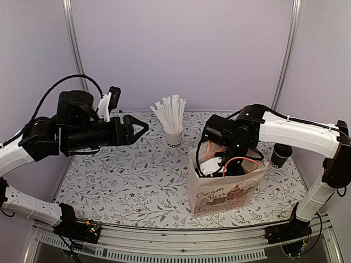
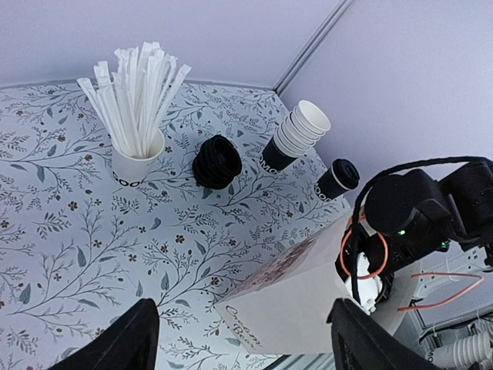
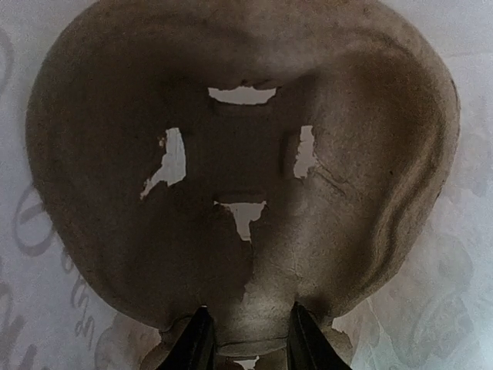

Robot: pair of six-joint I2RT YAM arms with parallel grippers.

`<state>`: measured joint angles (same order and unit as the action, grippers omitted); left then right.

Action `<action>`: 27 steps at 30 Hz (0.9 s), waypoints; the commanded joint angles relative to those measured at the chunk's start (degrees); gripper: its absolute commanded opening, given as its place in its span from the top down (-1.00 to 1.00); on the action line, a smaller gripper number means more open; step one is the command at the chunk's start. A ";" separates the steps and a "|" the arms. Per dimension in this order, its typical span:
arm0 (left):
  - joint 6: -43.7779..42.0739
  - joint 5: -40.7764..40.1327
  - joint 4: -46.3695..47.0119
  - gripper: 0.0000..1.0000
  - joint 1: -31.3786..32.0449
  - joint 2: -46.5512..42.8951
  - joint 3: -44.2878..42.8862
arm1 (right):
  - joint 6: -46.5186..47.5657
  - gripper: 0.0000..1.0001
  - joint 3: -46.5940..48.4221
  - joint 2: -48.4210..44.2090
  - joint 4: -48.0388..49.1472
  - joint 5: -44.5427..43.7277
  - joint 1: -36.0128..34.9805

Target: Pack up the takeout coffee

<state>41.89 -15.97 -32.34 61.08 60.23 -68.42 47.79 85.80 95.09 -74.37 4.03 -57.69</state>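
Bag (image 1: 219,193): near right on the table (image 1: 109,181), standing with its mouth open so I can load from above.
Right gripper (image 3: 249,308): down inside the bag, jaws at the narrow middle of the pulp cup carrier (image 3: 231,154). I'm guessing it's seating it flat for the cup.
Left gripper (image 1: 138,130): wide open, holding nothing, parked high on the left out of the way.
Takeout coffee (image 1: 281,155): far right behind the right arm, lid on, not packed yet.
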 commanded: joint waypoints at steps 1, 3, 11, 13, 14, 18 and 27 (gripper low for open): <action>0.79 -0.68 0.84 -0.58 -0.76 -0.55 1.89 | 0.25 0.41 -4.00 0.48 5.07 2.18 0.01; 0.87 -0.43 1.30 -0.57 -0.77 -0.46 2.35 | -0.09 0.41 -6.03 0.45 6.82 2.71 0.03; 0.92 0.70 2.26 -0.58 -0.90 0.73 2.85 | -0.03 0.41 -12.94 1.45 12.77 4.05 0.03; 0.98 0.76 2.28 -0.58 -0.89 0.92 2.86 | -0.13 0.41 -14.21 1.87 13.97 4.50 0.02; 0.92 0.76 2.25 -0.58 -0.95 0.88 2.93 | -0.23 0.40 -14.76 2.01 14.41 4.80 0.03; 1.09 0.84 2.45 -0.58 -0.95 0.69 3.35 | -0.83 0.39 -17.46 2.63 16.96 5.41 0.02; 1.69 1.61 3.04 -0.58 -0.93 -0.13 5.07 | -3.67 0.36 -20.89 4.17 21.76 5.57 0.03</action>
<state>43.13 -15.20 -30.72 60.95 60.82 -64.58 46.00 66.24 98.10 -55.07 8.38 -57.69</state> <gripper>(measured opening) 0.790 0.312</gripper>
